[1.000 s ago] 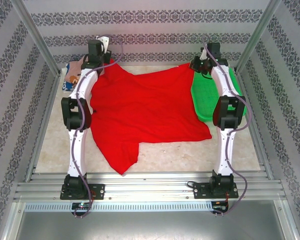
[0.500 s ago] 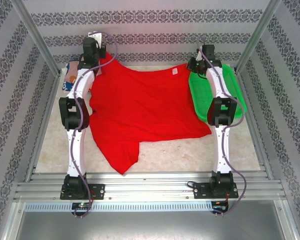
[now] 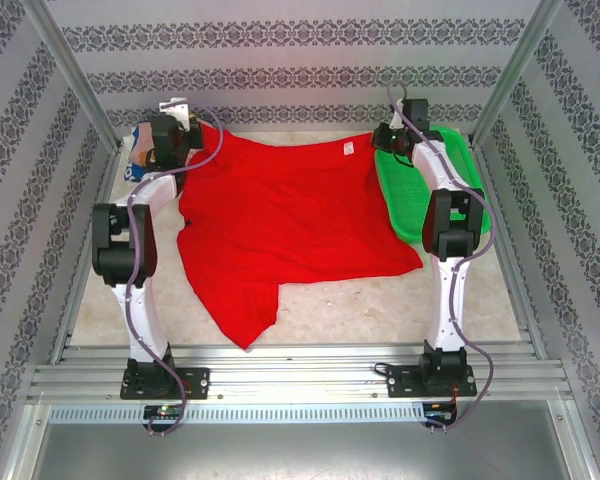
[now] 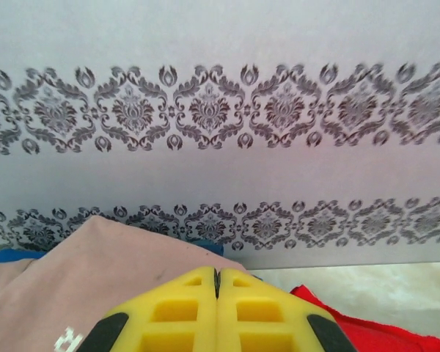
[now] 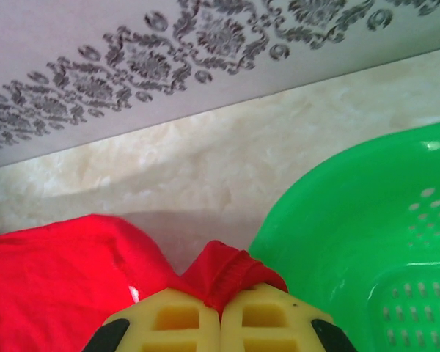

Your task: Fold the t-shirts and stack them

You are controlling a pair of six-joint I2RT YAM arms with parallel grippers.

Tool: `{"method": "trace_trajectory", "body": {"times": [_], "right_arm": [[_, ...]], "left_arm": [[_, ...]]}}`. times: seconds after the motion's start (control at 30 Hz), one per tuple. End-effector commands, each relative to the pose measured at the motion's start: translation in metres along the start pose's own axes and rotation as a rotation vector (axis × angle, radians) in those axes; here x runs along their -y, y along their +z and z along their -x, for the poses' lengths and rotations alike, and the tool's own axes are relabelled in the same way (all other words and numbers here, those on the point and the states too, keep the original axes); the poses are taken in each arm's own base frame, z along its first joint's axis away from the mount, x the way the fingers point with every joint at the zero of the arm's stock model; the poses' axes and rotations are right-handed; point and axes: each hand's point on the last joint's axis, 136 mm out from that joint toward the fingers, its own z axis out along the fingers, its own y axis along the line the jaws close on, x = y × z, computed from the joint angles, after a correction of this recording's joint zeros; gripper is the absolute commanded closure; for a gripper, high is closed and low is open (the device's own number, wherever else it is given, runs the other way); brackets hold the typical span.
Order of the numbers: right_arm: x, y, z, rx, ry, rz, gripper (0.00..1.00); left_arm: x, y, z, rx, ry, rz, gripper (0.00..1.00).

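Beside one green basket (image 3: pixel 401 206) lies one red t-shirt (image 3: pixel 280 220).

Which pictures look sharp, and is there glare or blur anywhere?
Top external: evenly lit, sharp across the bright red cloth t-shirt. Left wrist: wall pattern smears toward the right edge. Right wrist: wall pattern soft; white glints on the green plastic mesh basket.

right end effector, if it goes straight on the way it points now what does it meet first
Most likely the patterned back wall, beyond a strip of table. The right end effector, shut on a fold of the red t-shirt, has the green basket off to its side; depth is unclear.
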Motion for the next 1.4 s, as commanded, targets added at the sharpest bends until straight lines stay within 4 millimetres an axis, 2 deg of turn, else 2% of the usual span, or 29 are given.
{"method": "trace_trajectory", "body": {"times": [0.0,0.4,0.6,0.73,0.87,1.0,1.13,1.23,1.37], "right_arm": [[-0.032,-0.013,0.003,0.034,-0.115,0.005,1.00],[-0.034,-0.037,-0.036,0.000,-0.174,-0.053,1.00],[-0.031,-0.043,-0.074,-0.065,-0.200,-0.089,1.00],[-0.036,-0.046,-0.094,-0.089,-0.225,-0.093,1.00],[-0.027,-0.045,-0.114,-0.142,-0.277,-0.194,1.00],[-0.017,-0.049,-0.115,-0.180,-0.273,-0.259,1.00],[-0.022,-0.053,-0.131,-0.237,-0.262,-0.235,1.00],[-0.027,-0.055,-0.147,-0.275,-0.268,-0.229,1.00],[-0.032,-0.060,-0.160,-0.292,-0.209,-0.198,1.00]], "left_arm": [[0.005,-0.031,0.059,0.215,-0.054,-0.043,1.00],[0.013,-0.065,0.015,0.099,-0.104,-0.089,1.00],[0.013,-0.078,-0.015,0.019,-0.153,-0.082,1.00],[0.013,-0.089,-0.038,-0.038,-0.200,-0.072,1.00],[0.014,-0.098,-0.055,-0.068,-0.218,-0.064,1.00],[0.021,-0.100,-0.065,-0.119,-0.223,-0.072,1.00],[0.028,-0.108,-0.077,-0.205,-0.265,-0.062,1.00],[0.033,-0.123,-0.097,-0.311,-0.338,-0.036,1.00],[0.049,-0.144,-0.121,-0.437,-0.344,-0.013,1.00]]}}
